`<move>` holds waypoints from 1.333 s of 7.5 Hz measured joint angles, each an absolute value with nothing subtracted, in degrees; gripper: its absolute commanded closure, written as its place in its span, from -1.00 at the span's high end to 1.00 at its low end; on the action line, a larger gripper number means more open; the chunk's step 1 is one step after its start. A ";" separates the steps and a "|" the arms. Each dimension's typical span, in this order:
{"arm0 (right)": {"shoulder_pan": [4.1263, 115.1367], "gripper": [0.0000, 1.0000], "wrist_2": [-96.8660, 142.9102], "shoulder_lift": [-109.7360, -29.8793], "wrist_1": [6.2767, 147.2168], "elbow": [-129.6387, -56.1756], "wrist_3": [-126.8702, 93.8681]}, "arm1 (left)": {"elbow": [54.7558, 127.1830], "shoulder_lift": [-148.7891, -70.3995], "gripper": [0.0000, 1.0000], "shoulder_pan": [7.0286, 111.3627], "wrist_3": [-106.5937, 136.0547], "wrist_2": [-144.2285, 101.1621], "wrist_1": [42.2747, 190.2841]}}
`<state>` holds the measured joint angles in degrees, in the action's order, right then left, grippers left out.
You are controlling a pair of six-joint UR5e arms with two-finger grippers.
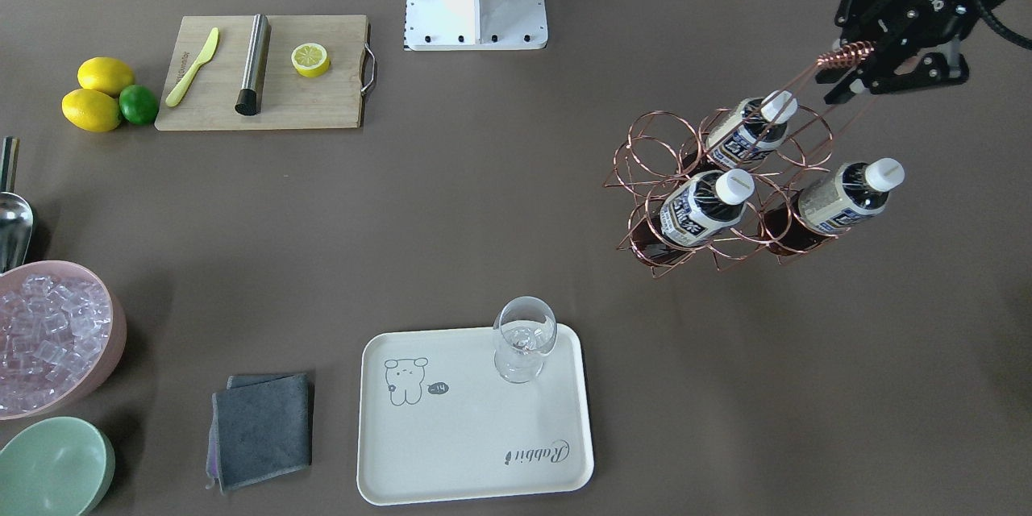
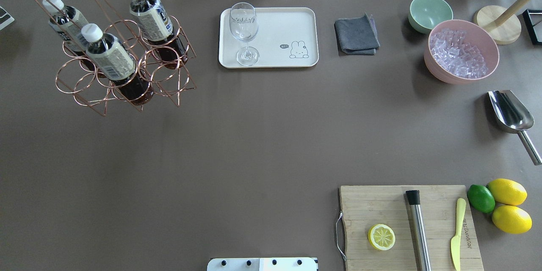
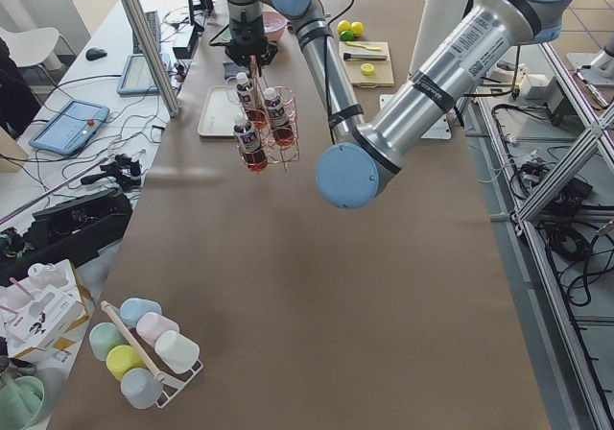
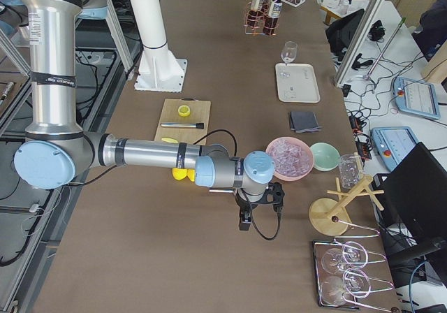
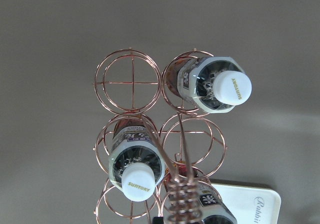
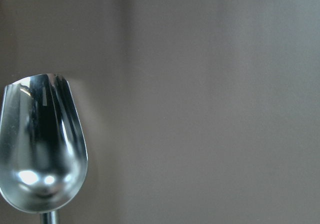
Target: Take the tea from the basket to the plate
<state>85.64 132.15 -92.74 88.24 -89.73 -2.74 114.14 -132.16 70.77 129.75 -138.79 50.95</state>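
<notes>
The copper wire basket (image 1: 669, 169) hangs tilted above the table, at the far left of the overhead view (image 2: 84, 84). It holds three tea bottles (image 1: 705, 205) (image 1: 754, 133) (image 1: 842, 197) with white caps. My left gripper (image 1: 855, 68) is shut on the coiled top of the basket's handle. The left wrist view looks down on the rings (image 5: 132, 82) and two bottle caps (image 5: 222, 86). The cream plate (image 1: 476, 451) lies on the table well apart from the basket, with a stemmed glass (image 1: 524, 339) standing on it. My right gripper (image 4: 244, 219) is open and empty.
A wooden cutting board (image 1: 266, 72) holds a lemon half, a metal rod and a yellow knife. Lemons and a lime (image 1: 109, 93), a pink bowl of ice (image 1: 48, 339), a mint-green bowl (image 1: 52, 468), a grey cloth (image 1: 262, 427) and a metal scoop (image 2: 510, 112) lie around.
</notes>
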 measured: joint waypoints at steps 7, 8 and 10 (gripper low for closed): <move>84.67 1.00 132.07 -91.94 88.24 -89.46 -2.41 | 116.22 -142.11 -1.00 49.25 152.00 -129.93 53.33; 84.63 1.00 132.09 -91.96 88.24 -89.43 -2.39 | 116.44 -142.03 -1.00 47.57 152.61 -128.75 54.07; 84.52 1.00 132.06 -91.95 88.24 -89.56 -2.56 | 116.07 -141.63 -1.00 45.99 152.99 -127.58 54.89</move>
